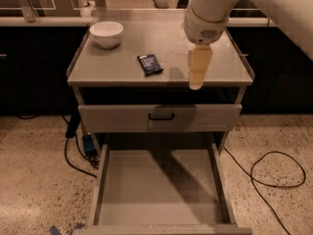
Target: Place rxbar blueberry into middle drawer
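pincer (196, 83) near rxbar blueberry (150, 64), apart

Gripper (196, 83) right of rxbar blueberry (149, 64) on cabinet top (117, 65); middle drawer (159, 190) below

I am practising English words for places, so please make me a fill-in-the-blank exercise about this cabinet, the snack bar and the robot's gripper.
1. The rxbar blueberry lies on the cabinet top, between the gripper and the white ____.
2. The gripper hangs above the cabinet top's ____ edge.
3. The middle drawer, below the drawer front, stands ____.
Missing words: bowl; front; open.
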### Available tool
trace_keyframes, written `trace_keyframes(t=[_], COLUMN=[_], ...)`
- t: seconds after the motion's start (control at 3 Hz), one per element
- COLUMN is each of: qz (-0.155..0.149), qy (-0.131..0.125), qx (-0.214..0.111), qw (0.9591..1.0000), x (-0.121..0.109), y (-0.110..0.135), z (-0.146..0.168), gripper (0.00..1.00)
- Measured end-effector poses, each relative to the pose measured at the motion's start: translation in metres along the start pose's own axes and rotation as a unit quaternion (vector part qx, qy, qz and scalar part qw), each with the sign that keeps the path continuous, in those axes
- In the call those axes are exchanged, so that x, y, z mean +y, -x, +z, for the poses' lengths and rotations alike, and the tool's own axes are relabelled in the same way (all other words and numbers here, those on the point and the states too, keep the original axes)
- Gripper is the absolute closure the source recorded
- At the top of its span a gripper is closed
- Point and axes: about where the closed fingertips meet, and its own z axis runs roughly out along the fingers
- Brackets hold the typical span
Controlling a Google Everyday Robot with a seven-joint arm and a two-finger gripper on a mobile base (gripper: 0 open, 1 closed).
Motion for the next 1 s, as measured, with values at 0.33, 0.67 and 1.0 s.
trace_keyframes(t=[0.33,0.67,1.0], qz=[-0.026,-0.050,-0.065], qy=[0.014,0.022,0.030], qx=[-0.011,-0.022,-0.029], qw=[0.9995,0.9983,0.9970], x=[-0.016,-0.033,-0.048], y=[0.017,0.035,0.045], z=[0.018,0.036,0.051], gripper=[0.00,0.00,0.00])
